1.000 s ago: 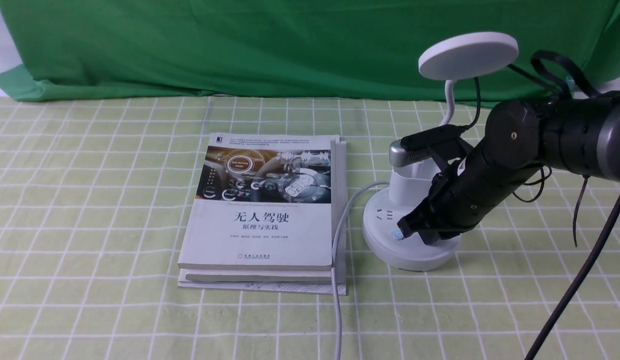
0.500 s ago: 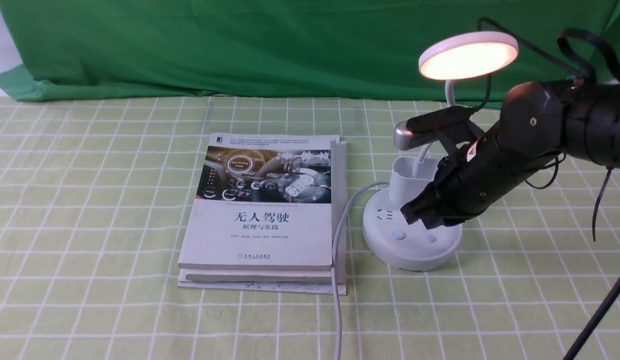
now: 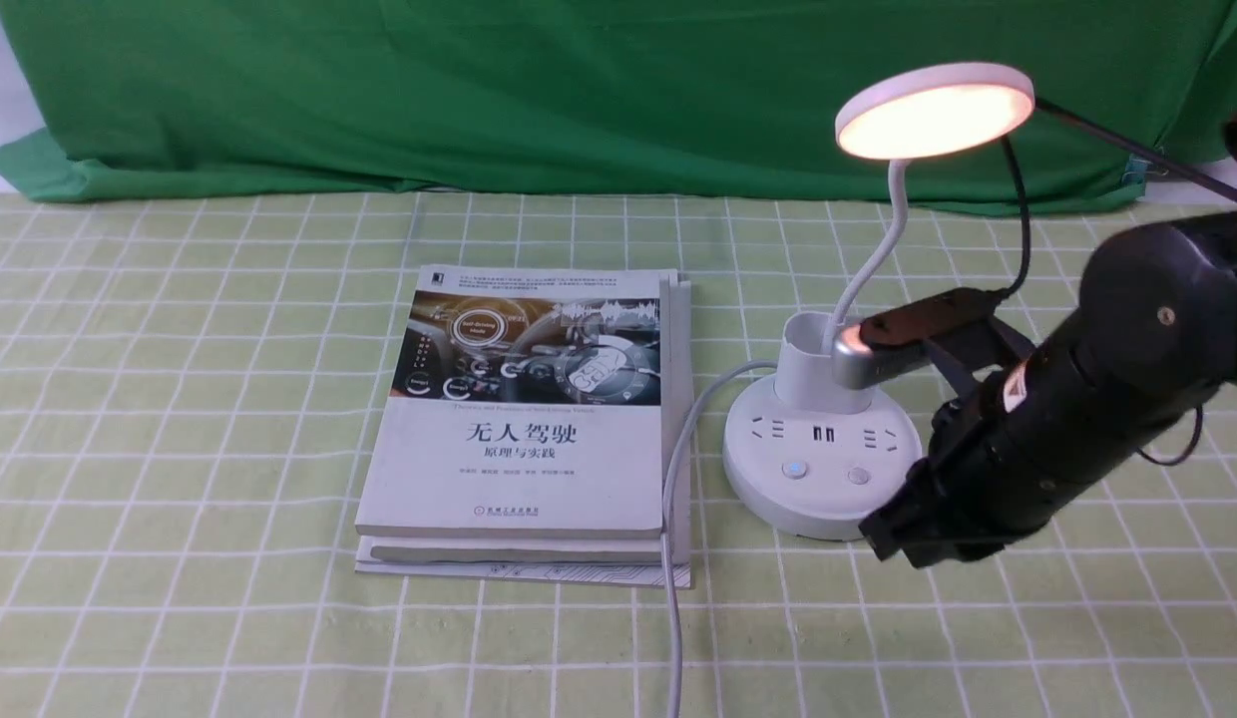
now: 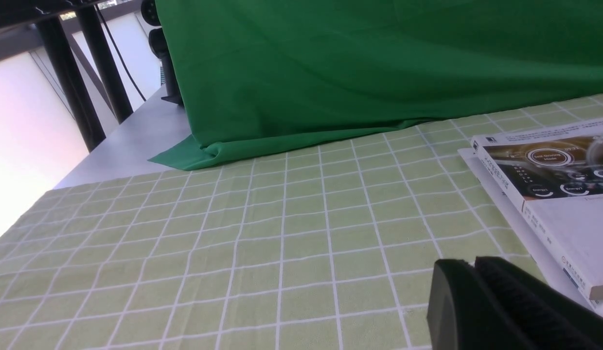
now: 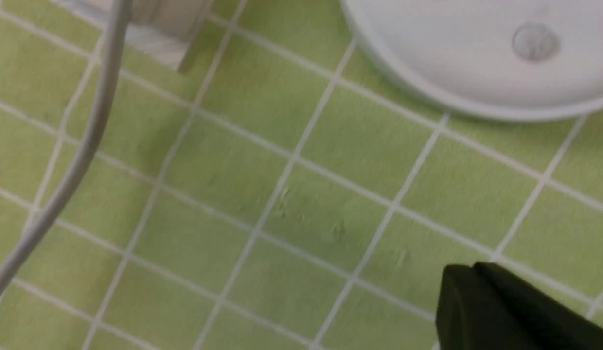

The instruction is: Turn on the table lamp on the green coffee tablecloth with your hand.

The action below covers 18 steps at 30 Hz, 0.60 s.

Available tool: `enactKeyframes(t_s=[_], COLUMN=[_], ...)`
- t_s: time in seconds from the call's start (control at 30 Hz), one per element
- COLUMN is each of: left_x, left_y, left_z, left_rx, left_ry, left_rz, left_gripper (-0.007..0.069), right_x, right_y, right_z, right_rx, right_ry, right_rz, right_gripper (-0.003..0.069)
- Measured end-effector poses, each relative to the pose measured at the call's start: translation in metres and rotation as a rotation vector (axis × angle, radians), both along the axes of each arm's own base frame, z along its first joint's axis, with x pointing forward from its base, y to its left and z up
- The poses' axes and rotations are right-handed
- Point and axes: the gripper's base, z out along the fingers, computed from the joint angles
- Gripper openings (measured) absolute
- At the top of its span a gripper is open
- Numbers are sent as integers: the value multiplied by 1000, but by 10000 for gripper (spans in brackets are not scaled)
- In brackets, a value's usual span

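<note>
The white table lamp [image 3: 823, 469] stands on the green coffee tablecloth [image 3: 180, 399], right of centre. Its disc head [image 3: 933, 112] glows warm. Its round base has two buttons [image 3: 796, 469] facing me; one button shows in the right wrist view [image 5: 535, 41]. My right gripper [image 3: 890, 534], the hand, is shut and empty, just off the base's front right edge, above the cloth; it also shows in the right wrist view [image 5: 469, 277]. My left gripper [image 4: 469, 267] is shut and empty, low over the cloth left of the books; it is out of the front view.
Two stacked books [image 3: 529, 419] lie left of the lamp, also in the left wrist view [image 4: 549, 184]. The lamp's grey cable [image 3: 670, 519] runs past the books toward the front edge. A dark green backdrop cloth [image 3: 479, 90] hangs behind.
The lamp head went from dark to lit. My right gripper left the base's button, rose, then drew back to the right and toward me, off the base.
</note>
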Motion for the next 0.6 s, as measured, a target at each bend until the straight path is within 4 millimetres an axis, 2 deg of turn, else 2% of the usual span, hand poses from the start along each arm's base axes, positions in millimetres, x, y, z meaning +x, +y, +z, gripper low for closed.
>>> enactKeyframes(t_s=[0.07, 0.1, 0.13, 0.2, 0.23, 0.33, 0.53, 0.6], left_x=[0, 0, 0, 0, 0, 0, 0, 0], left_y=[0, 0, 0, 0, 0, 0, 0, 0], left_z=[0, 0, 0, 0, 0, 0, 0, 0], left_rx=[0, 0, 0, 0, 0, 0, 0, 0], left_ry=[0, 0, 0, 0, 0, 0, 0, 0], left_rz=[0, 0, 0, 0, 0, 0, 0, 0], left_gripper=[25, 25, 25, 25, 25, 25, 25, 25], right_x=[-25, -27, -44, -62, -64, -90, -105, -108], right_y=[-8, -9, -13, -20, -21, -31, -40, -43], right_z=[7, 7, 12, 17, 17, 29, 55, 67], right_rx=[16, 18, 34, 55, 58, 108, 213, 263], right_ry=[-6, -7, -17, -25, -24, -12, -128, -223], right_rz=[-25, -27, -42, -70, -76, -161, -202, -200], right_gripper=[31, 31, 31, 33, 33, 38, 47, 50])
